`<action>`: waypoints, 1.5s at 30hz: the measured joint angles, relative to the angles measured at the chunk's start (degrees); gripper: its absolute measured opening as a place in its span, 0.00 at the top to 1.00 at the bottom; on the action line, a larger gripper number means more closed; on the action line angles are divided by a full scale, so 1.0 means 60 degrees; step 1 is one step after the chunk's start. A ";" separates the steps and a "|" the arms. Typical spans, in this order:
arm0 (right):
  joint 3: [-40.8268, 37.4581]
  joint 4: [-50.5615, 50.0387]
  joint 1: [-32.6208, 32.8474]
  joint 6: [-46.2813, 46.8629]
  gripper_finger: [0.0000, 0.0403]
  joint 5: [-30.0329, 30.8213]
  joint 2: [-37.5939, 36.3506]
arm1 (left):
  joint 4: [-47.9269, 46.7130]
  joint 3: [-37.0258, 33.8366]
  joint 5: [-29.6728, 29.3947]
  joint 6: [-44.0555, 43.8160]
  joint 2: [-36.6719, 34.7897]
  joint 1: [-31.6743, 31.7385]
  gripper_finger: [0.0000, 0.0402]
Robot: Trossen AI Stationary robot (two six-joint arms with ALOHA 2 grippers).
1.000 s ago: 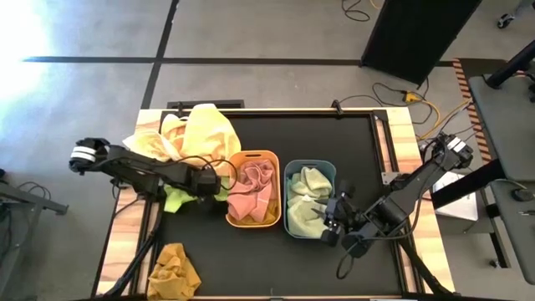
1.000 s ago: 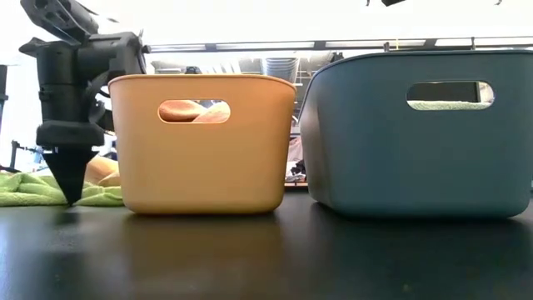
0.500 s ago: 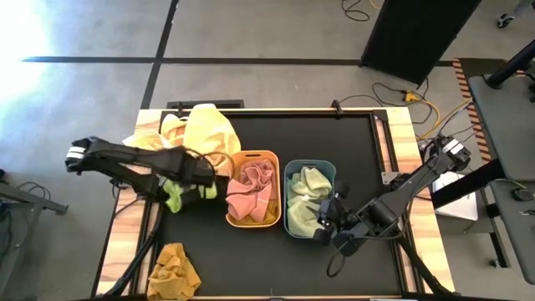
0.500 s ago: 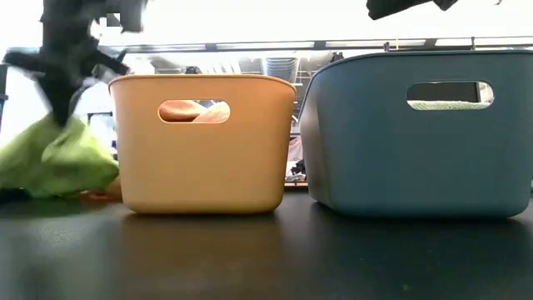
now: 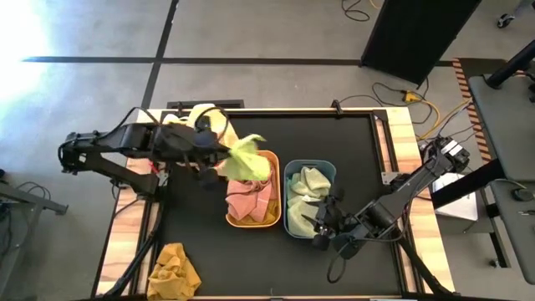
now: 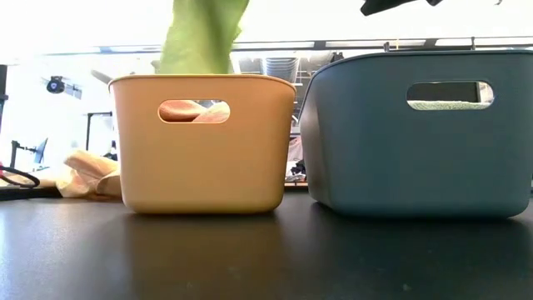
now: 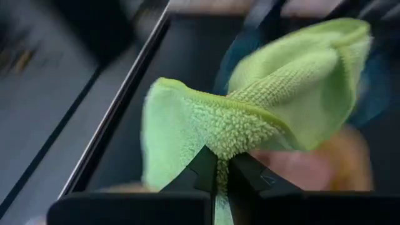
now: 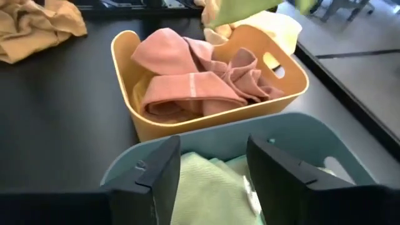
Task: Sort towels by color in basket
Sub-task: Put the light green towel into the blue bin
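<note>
My left gripper (image 5: 216, 155) is shut on a lime green towel (image 5: 244, 157), held in the air over the far left corner of the orange basket (image 5: 252, 188). Salmon pink towels (image 8: 194, 81) lie in that basket. The blue basket (image 5: 309, 199) beside it holds pale green towels (image 5: 308, 191). My right gripper (image 8: 212, 178) stands open over the blue basket's near end and touches nothing. In the low view the lime towel (image 6: 200, 37) hangs above the orange basket (image 6: 204, 142). My left gripper pinches a bunched fold of the lime green towel (image 7: 220, 145) between its two fingers. It comes at the towel from the table's left. The towel is lifted clear of the table and spreads out beyond the fingers. Its lower end (image 6: 196, 67) drops out of sight behind the orange basket's rim.
Yellow towels (image 5: 201, 125) are heaped at the table's far left corner. A mustard-orange towel (image 5: 174, 272) lies at the near left corner. The black mat (image 5: 318, 138) is bare beyond the baskets.
My left gripper has taken hold of the lime green towel, which lay on the mat left of the orange basket. It has lifted the towel clear and carried it up and toward the table's right, over the basket's corner. My right gripper has shifted slightly toward the left.
</note>
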 joint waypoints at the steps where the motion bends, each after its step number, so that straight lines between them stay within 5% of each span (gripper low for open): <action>1: 0.0001 -0.0021 0.0009 0.0125 0.57 -0.0006 -0.0005 | 0.0710 0.0052 0.0372 0.0367 0.0056 0.0000 0.99; 8: 0.0219 -0.0570 0.0297 0.0896 0.55 -0.0696 -0.0242 | 0.4403 0.0084 0.2228 0.2192 0.0901 0.0011 0.99; 15: 0.0796 -0.3532 0.0916 0.3090 0.61 -0.1204 -0.0310 | 0.6958 0.0182 0.4586 0.2484 0.2509 0.0005 0.99; 23: 0.1259 -0.7450 0.2153 0.7075 0.73 -0.2750 -0.0313 | 0.9464 0.0182 0.4672 0.1920 0.4872 0.0456 0.99; 32: 0.1254 -0.7523 0.3048 0.8205 0.85 -0.2469 -0.0111 | 0.8124 0.0182 0.4574 0.0590 0.6752 0.0964 0.99; 38: 0.1247 -0.7517 0.3054 0.8068 0.90 -0.2412 -0.0105 | 0.5737 0.0182 0.3850 0.0037 0.7416 0.1179 0.99; 45: 0.1247 -0.7554 0.3050 0.7392 0.91 -0.1457 -0.0106 | 0.5460 0.1117 0.3841 0.0154 0.8322 0.1135 0.99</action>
